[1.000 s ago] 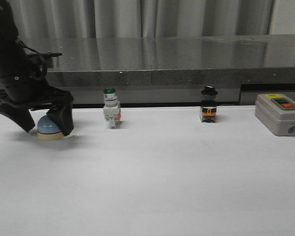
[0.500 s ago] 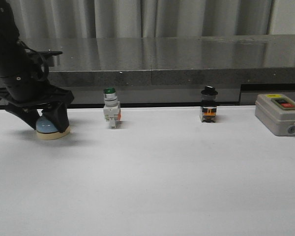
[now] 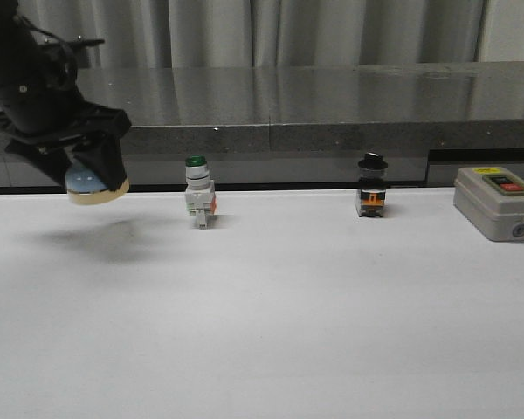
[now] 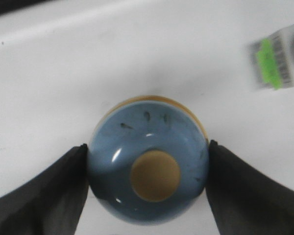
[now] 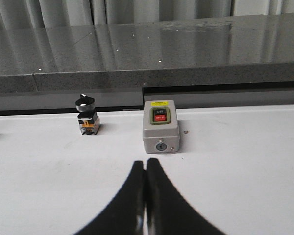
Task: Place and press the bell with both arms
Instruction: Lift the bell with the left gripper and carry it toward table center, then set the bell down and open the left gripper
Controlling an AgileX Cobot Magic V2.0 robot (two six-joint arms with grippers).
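Clamped on the smooth dome of the bell at nine and three o'clock, the left gripper could let it slip mid-air, while the right gripper sits closed and empty.

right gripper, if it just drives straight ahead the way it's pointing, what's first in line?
Probably the grey switch box: it sits almost dead ahead of the shut right gripper, with bare table between them. Gripper height over the table is unclear.

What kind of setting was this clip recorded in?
Likely a lab test bench: a plain white table with industrial switches lined up along its back edge, a green-capped push-button, a black-knobbed selector switch and a grey on/off switch box, before a curtain.
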